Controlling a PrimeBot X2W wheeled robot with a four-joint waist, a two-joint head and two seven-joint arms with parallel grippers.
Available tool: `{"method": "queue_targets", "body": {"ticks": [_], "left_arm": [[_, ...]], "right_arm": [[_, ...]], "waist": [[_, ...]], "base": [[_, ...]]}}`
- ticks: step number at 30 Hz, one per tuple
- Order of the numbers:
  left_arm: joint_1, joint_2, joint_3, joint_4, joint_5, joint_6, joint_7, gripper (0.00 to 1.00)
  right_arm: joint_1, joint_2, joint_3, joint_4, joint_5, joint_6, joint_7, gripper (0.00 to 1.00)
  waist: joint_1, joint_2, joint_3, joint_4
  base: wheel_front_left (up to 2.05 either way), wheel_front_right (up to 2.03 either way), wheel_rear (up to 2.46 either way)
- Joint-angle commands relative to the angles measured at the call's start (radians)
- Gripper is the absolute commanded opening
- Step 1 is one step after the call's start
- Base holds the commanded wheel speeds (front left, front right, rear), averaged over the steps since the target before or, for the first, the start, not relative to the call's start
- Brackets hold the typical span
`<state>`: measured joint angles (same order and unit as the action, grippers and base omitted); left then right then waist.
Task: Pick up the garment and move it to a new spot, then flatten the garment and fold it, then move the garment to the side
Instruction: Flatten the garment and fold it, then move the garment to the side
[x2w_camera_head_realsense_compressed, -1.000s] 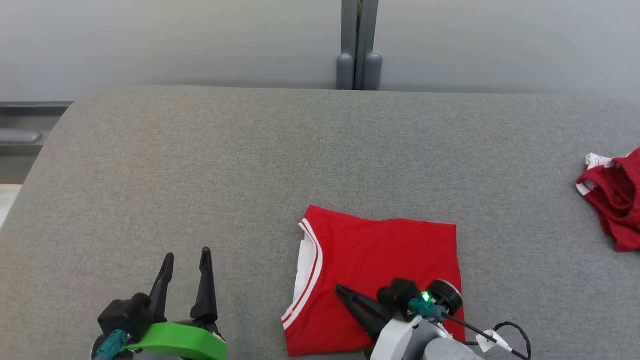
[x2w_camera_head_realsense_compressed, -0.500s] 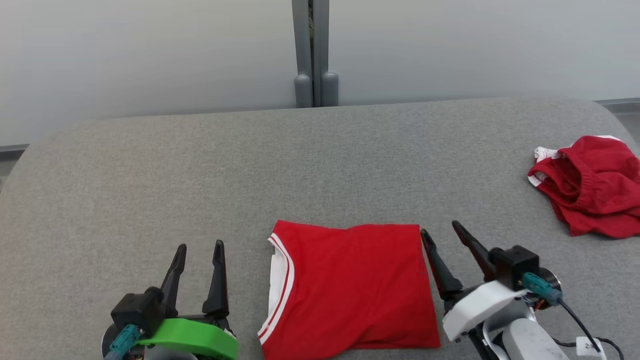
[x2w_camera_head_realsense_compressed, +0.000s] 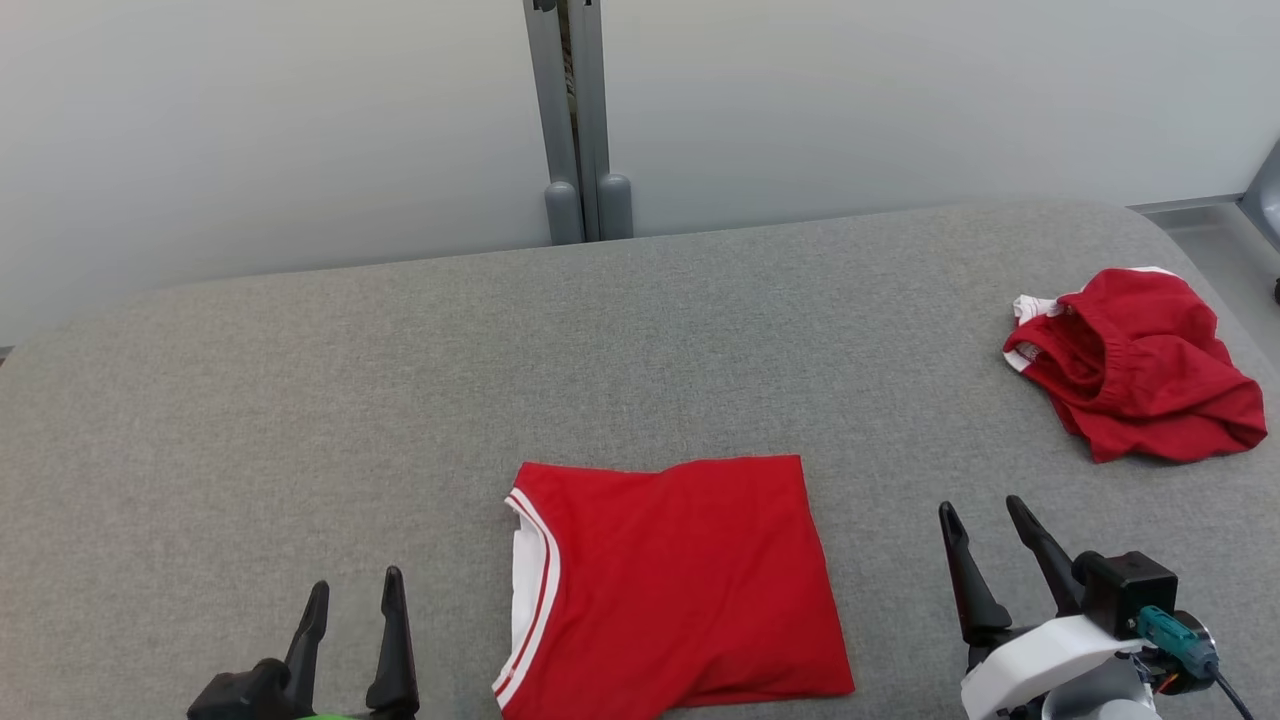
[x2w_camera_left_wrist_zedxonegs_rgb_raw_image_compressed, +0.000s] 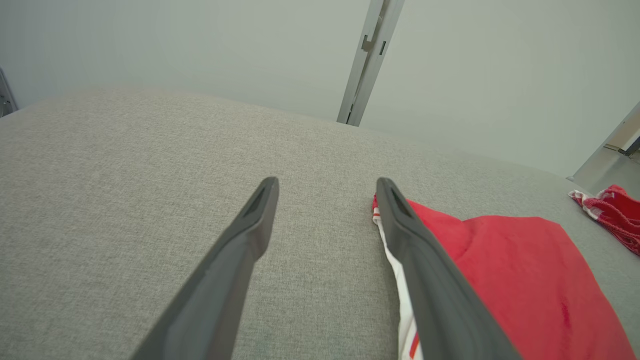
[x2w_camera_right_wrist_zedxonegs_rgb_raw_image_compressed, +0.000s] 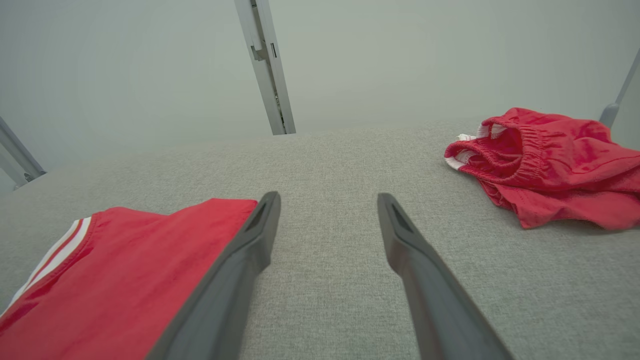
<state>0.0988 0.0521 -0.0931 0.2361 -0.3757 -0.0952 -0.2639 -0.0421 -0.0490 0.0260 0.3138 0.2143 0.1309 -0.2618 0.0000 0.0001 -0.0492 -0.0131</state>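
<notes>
Head view gives you the whole layout. The garment (x2w_camera_head_realsense_compressed: 670, 575) lies folded at 6 o'clock on the surface (x2w_camera_head_realsense_compressed: 300, 400): a flat red rectangle, near-square, with the collar edge at its 9 o'clock side. Left gripper (x2w_camera_head_realsense_compressed: 356, 580) is at 7 o'clock, right gripper (x2w_camera_head_realsense_compressed: 979, 504) at 5 o'clock. They sit on either side of the garment and are clear of it. On both, the fingers are spread apart with nothing between them. The shorts (x2w_camera_head_realsense_compressed: 1135, 365) are at 2 o'clock, well apart from the garment, in a crumpled red heap.

Left wrist view gives you the collar up close. The white band with red stripes runs along the fold, just beside the finger on that view's 3 o'clock side. The finger overlaps the trim in the picture, and you can't tell contact from this view.

Right wrist view adds detail on the shorts. You get a gathered elastic waistband, white trim at the hem and loose wrinkles. The garment's plain corner sits at 8 o'clock beside the finger there.

Materials: the surface is a grey woven fabric with a fine grain and rounded far corners. The garment is a smooth knit with a few shallow creases. The fingers are long, dark, matte and tapered. A grey metal post (x2w_camera_head_realsense_compressed: 570, 110) stands at 12 o'clock against the pale wall (x2w_camera_head_realsense_compressed: 900, 90).
</notes>
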Motion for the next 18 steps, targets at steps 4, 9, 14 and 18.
{"method": "queue_targets", "body": {"ticks": [4,9,14,18], "left_arm": [[0.027,-0.001,0.009,-0.002,0.014,-0.001,0.0,1.0],[0.025,-0.001,0.0,0.002,0.018,-0.006,0.0,1.0],[0.022,-0.001,-0.008,0.002,0.02,-0.008,0.0,1.0],[0.022,-0.001,-0.009,0.003,0.024,-0.009,0.0,1.0]], "right_arm": [[0.019,-0.003,-0.007,-0.009,-0.001,-0.001,-0.004,1.0],[0.013,-0.003,-0.01,-0.012,-0.011,-0.001,-0.004,1.0],[0.01,-0.003,-0.011,-0.013,-0.011,-0.001,-0.004,1.0],[0.009,-0.003,-0.008,-0.013,-0.005,-0.001,-0.004,1.0]], "waist": [[0.0,-0.0001,0.001,0.004],[0.0,-0.0001,-0.003,0.01],[0.0,-0.0001,-0.007,0.013],[0.0,-0.0001,-0.008,0.016]], "base": [[0.0,0.0,0.0],[0.0,0.0,0.0],[0.0,0.0,0.0],[0.0,0.0,0.0]]}}
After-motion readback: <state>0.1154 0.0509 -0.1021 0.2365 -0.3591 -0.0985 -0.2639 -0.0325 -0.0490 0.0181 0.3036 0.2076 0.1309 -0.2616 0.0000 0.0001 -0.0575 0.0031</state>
